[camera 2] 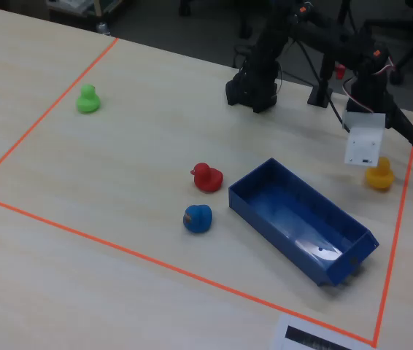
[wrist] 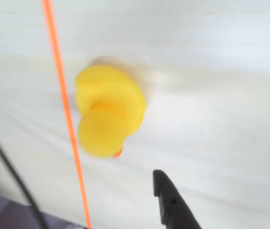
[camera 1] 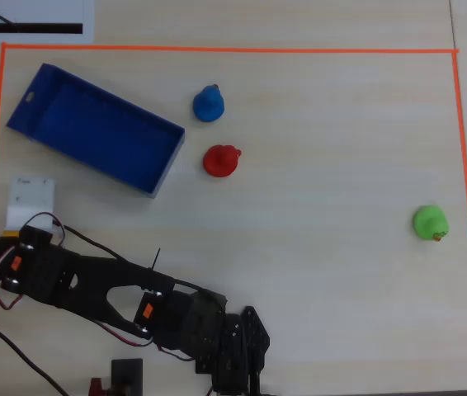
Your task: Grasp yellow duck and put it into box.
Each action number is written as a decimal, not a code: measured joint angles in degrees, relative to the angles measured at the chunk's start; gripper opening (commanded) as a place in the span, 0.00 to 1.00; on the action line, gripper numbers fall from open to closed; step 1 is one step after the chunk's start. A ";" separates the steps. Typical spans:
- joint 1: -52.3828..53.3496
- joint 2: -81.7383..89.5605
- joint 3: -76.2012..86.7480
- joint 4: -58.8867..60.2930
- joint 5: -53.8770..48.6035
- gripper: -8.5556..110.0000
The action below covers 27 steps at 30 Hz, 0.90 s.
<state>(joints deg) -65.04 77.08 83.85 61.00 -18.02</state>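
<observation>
Black fingertip (wrist: pixel 171 200) low in the wrist view, alone, clear of the duck, with no second finger in sight. Pincer (camera 2: pixel 365 152) hanging just over the table's far right corner in the fixed view, behind a white block; spread or pressed together, cannot tell. Faint marks on that white block in the overhead view, too small to read.

Just beyond the fingertip, the yellow duck (wrist: pixel 109 117), blurred, resting on the pale table (wrist: pixel 211 95), with a speck of orange-red beak at its lower edge. Hard against its left side in the wrist view, the orange tape line (wrist: pixel 63 109). Left of that, a thin black cable (wrist: pixel 11 167). Same duck in the fixed view (camera 2: pixel 379 176), right below the white block, just inside the right-hand tape, apart from the box and outside it.

Further out, the blue box (camera 2: pixel 287 246), shallow, low-walled, lying at a slant, with a small hole in the end wall nearest the fixed camera. Just beside its other end, a red duck (camera 2: pixel 206 177) and a blue duck (camera 2: pixel 198 218), near each other, both on the table. Well apart, by the opposite tape line, a green duck (camera 2: pixel 87 99).

At the near edge of the fixed view, outside the tape, a white sheet (camera 2: pixel 310 338) bearing a black bar; lettering not readable.
</observation>
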 measured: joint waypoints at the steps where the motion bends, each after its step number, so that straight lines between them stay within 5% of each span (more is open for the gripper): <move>1: 0.18 -0.09 1.32 -1.67 0.00 0.49; 15: 1.41 -1.58 10.55 -14.41 -1.32 0.44; 20: 2.29 -1.85 11.60 -17.31 -0.62 0.32; 24: 2.37 -1.85 11.69 -17.93 0.44 0.07; 27: 1.93 -1.76 11.69 -17.93 1.41 0.07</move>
<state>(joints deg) -63.11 75.32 95.54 43.07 -16.61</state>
